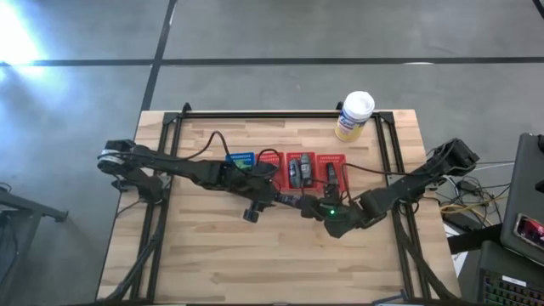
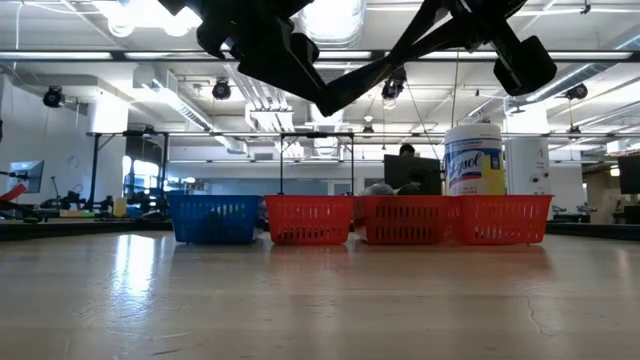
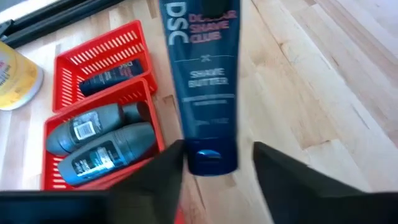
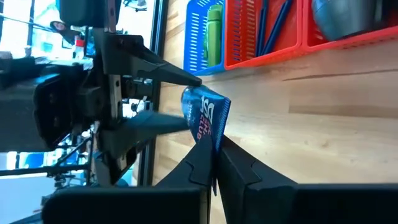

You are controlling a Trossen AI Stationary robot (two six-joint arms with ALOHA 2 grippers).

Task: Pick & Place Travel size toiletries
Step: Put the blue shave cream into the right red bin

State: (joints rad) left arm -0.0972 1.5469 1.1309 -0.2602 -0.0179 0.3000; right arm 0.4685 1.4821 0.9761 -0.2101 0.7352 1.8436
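Right pincer (image 4: 214, 168) clamping tube (image 3: 202, 81), left pincer (image 3: 214, 162) spread around its cap, red baskets (image 3: 93, 56) beside.

Both arms reach to table centre, raised. L gripper (image 1: 289, 201) fingers apart; R gripper (image 1: 308, 208) pinched shut, facing L.

Open boards near me, clutter at the back.
I see bare wooden table (image 1: 255, 263) in front of both arms; the blue basket (image 1: 240, 159), three red baskets (image 1: 304, 161) and the canister (image 1: 354, 116) block the far side.
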